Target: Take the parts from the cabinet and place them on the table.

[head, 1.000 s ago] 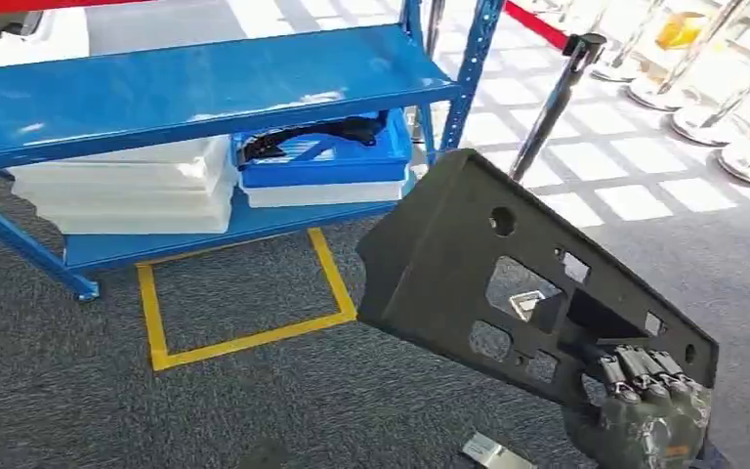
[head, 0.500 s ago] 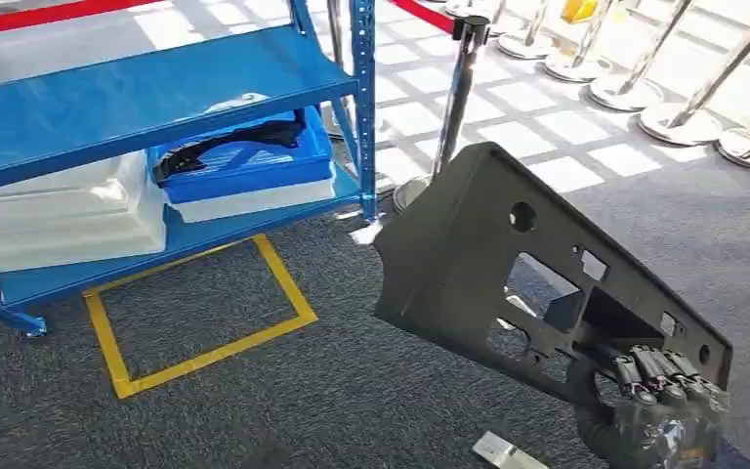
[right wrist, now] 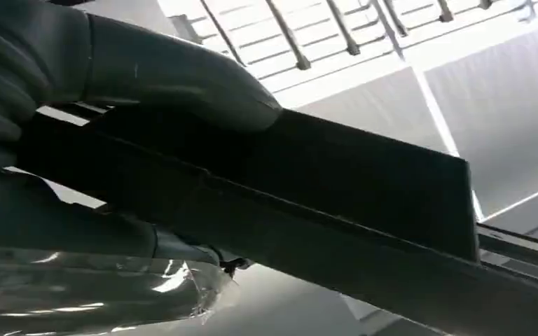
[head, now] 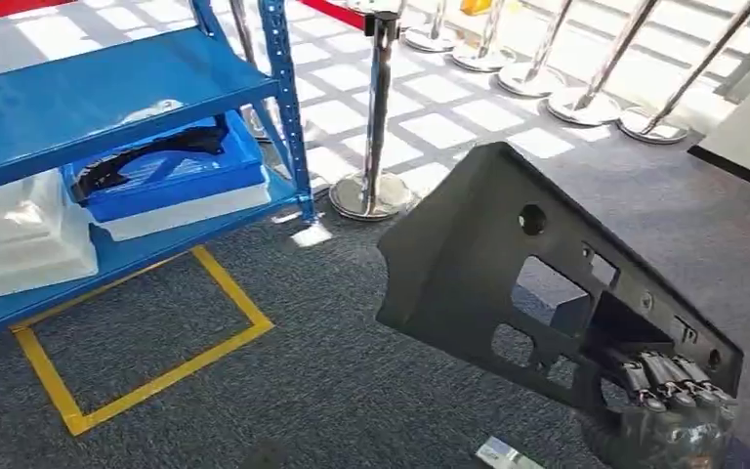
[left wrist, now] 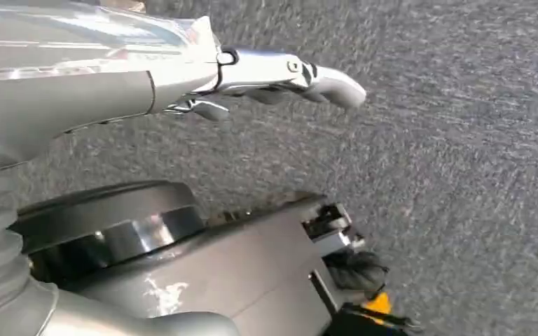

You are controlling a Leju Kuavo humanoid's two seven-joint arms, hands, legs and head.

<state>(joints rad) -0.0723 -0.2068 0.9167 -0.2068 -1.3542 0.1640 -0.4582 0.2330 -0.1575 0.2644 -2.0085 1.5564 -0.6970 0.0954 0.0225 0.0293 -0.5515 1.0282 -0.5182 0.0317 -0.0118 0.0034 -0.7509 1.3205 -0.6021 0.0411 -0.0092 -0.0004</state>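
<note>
Panel (head: 469,264) of matte black plastic, flat and angular with round holes and squared cut-outs, hangs tilted over the grey carpet (head: 332,381), gripped at its lower corner by the right hand (head: 664,415). The dark ribbed fingers (head: 659,376) hook over the panel's edge, and in the right wrist view the thick grey thumb (right wrist: 182,77) presses on its smooth face (right wrist: 364,161). The left hand (left wrist: 287,73) hangs above the coarse carpet with its silver fingers stretched out and nothing in them. The blue metal rack (head: 107,88) stands to the left, holding a blue tray (head: 176,181) with a curved black part (head: 146,151) in it and white moulded trays (head: 20,234). Yellow tape (head: 146,371) marks a square on the carpet, and a chrome post (head: 376,117) stands on sunlit carpet.
</note>
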